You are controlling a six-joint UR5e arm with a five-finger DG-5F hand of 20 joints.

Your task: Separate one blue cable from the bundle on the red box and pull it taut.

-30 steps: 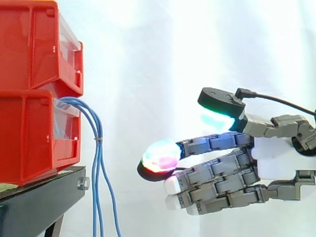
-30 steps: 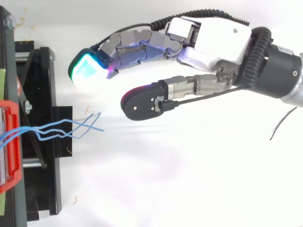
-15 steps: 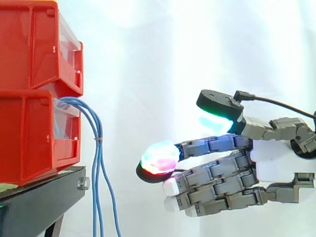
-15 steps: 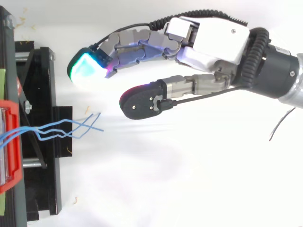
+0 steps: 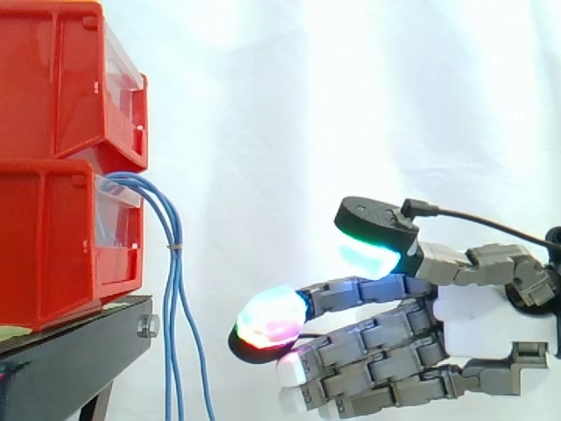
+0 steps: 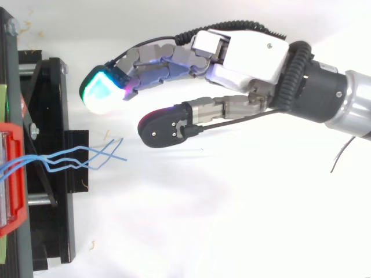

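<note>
Hand [image 5: 491, 323] has sunk nearer blue cables [image 5: 173, 232] hanging from the red bin [image 5: 53, 237].

Side camera sits close, looking level across the red bins [image 5: 53, 237]; top camera looks straight down; both share the blue cables [image 5: 176, 263] and hand [image 5: 491, 320].

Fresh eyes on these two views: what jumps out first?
First, the hand at the side view's right, open, its fingertips glowing green and magenta and pointing left. Next, the blue cables, which spill from the lower of the stacked red bins at left and hang down past the black stand, apart from the hand.
</note>
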